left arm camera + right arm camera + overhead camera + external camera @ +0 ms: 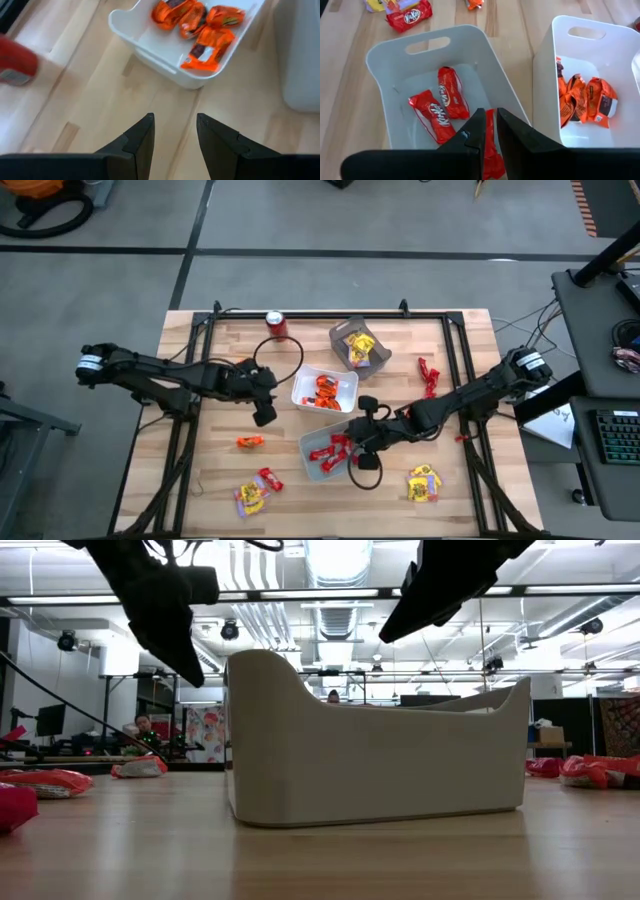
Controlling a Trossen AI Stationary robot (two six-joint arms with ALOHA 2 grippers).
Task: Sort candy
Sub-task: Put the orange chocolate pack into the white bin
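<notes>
Three trays stand mid-table. The far one [368, 358] holds yellow candy [359, 346], the middle one [303, 387] orange candy [324, 390], the near one [312, 442] red candy [333, 452]. My right gripper [352, 450] hangs over the near tray [385, 55], above two red bars [442, 102]. Its fingers are a narrow gap apart, and a third red candy [490, 131] shows in that gap. My left gripper [265, 418] stands open over bare wood just left of the middle tray [150, 47], with nothing between its fingers [175, 117]. My right gripper slants down above the near tray from the table's right. A red wrapper [490, 125] fills the slit between its fingertips and runs on below them. I cannot tell whether the fingers touch it or it lies loose in the tray.
Loose candy lies on the wood: orange [250, 442], red [270, 478] and yellow [250, 498] at the near left, red [428, 375] and yellow [424, 483] on the right. A red soda can [276, 325] stands at the far edge.
</notes>
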